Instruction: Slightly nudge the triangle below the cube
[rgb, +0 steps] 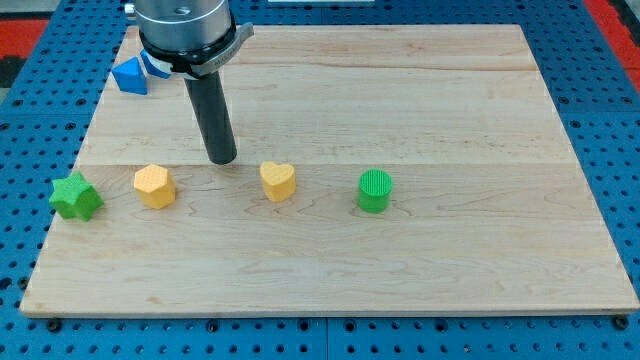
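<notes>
Camera view: my tip (223, 160) between yellow hexagon (154, 186) and yellow heart (278, 181); blue block (130, 77) by board's (450, 90) top-left edge.

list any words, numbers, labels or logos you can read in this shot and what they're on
None: no readable text shows anywhere.
The wooden board is bare wood.
The green star, yellow hexagon-like block, yellow heart, green cylinder and blue block carry no markings.
The rod ending in my tip, between the two yellow blocks and a little toward the view's top, has no label.
</notes>
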